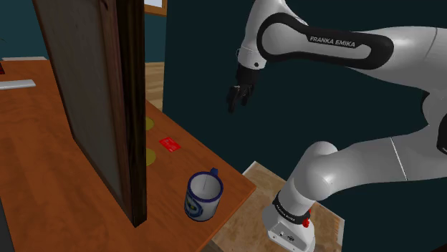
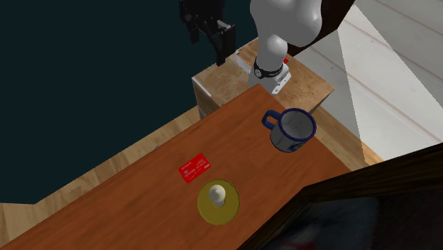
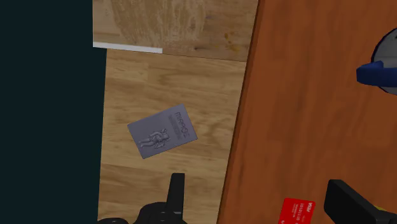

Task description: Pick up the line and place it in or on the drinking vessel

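Observation:
A flat red card lies on the brown wooden table near its edge. A blue-and-white mug stands upright at the table's corner closest to the stand; its blue handle shows in the wrist view. My gripper hangs open and empty, high above the table edge. One finger is over the floor, the other over the table beside the card.
A tall dark-framed panel stands on the table behind the mug. An olive disc bearing a small white object lies next to the card. A grey booklet lies on the floor. The stand adjoins the table.

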### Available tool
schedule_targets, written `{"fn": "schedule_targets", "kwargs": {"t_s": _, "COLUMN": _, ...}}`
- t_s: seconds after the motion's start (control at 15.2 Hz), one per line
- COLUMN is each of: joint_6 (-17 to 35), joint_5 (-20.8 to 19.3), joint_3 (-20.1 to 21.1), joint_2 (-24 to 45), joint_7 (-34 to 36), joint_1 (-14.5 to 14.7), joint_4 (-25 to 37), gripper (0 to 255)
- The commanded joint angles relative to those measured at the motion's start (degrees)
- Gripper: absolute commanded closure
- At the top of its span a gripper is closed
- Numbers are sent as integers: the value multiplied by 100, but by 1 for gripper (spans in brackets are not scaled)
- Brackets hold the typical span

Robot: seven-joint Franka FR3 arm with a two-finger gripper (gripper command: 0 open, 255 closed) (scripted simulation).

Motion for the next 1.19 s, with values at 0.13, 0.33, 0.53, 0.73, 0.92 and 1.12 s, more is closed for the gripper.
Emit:
{"fn": "schedule_targets", "kwargs": {"t_s": 0.13, "joint_6": 23, "joint_5": 83, "joint_3": 128, "joint_2": 635, "joint_7": 161, "joint_1": 17, "joint_4": 305, "gripper": 0}}
{"fn": "schedule_targets", "kwargs": {"t_s": 0.33, "joint_6": 7, "joint_5": 181, "joint_3": 299, "joint_2": 1577, "joint_7": 398, "joint_1": 39, "joint_4": 806, "gripper": 0}}
{"fn": "schedule_targets", "kwargs": {"t_s": 0.53, "joint_6": -68, "joint_5": 250, "joint_3": 449, "joint_2": 2509, "joint_7": 633, "joint_1": 62, "joint_4": 1358, "gripper": 0}}
{"fn": "schedule_targets", "kwargs": {"t_s": 0.73, "joint_6": -197, "joint_5": 296, "joint_3": 570, "joint_2": 3432, "joint_7": 867, "joint_1": 100, "joint_4": 1960, "gripper": 0}}
{"fn": "schedule_targets", "kwargs": {"t_s": 0.92, "joint_6": -381, "joint_5": 327, "joint_3": 660, "joint_2": 4349, "joint_7": 1094, "joint_1": 160, "joint_4": 2613, "gripper": 0}}
{"fn": "schedule_targets", "kwargs": {"t_s": 1.12, "joint_6": -617, "joint_5": 357, "joint_3": 720, "joint_2": 5265, "joint_7": 1311, "joint_1": 243, "joint_4": 3323, "gripper": 0}}
